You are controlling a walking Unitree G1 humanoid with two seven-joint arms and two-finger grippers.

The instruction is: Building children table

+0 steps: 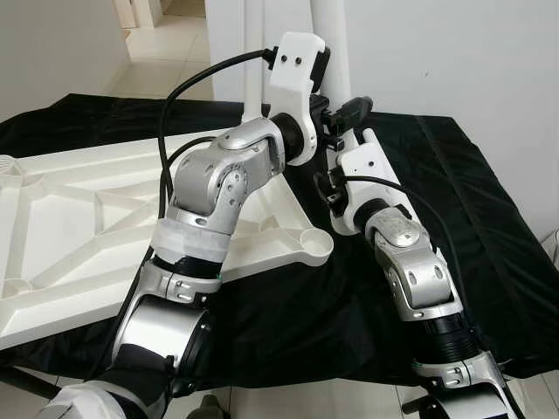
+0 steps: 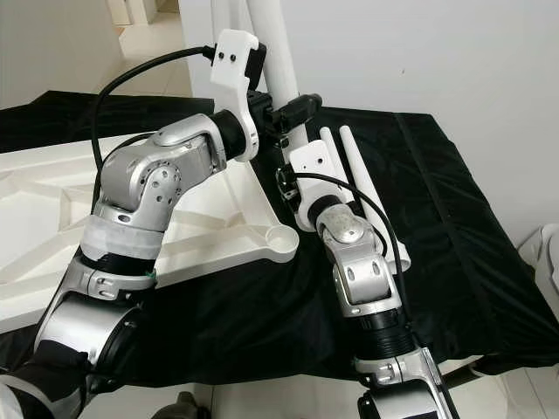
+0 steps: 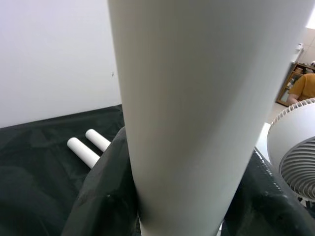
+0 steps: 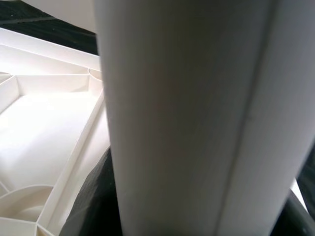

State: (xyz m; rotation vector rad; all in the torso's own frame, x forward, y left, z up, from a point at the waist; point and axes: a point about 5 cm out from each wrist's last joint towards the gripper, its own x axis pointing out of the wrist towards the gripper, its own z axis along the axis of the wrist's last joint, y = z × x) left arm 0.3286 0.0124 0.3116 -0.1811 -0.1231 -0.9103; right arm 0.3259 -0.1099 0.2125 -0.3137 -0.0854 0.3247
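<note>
A white table top [image 1: 87, 218] lies upside down on a black cloth, ribs up, with an empty round socket [image 1: 313, 240] at its near right corner. A thick white table leg [image 1: 330, 35] stands nearly upright behind that corner, its lower end hidden by my arms. My left gripper [image 1: 345, 113] reaches across and is shut on this leg. My right gripper [image 1: 331, 176] is shut on the same leg just below. In both wrist views the leg [image 3: 187, 108] sits close between dark fingers. A second leg [image 1: 253, 61] stands upright further left.
Two loose white legs [image 2: 354, 170] lie side by side on the black cloth [image 1: 489, 227] to the right of my right arm. A white wall rises behind. The left wrist view catches a white fan [image 3: 295, 147] and a person's orange sleeve [image 3: 302, 86].
</note>
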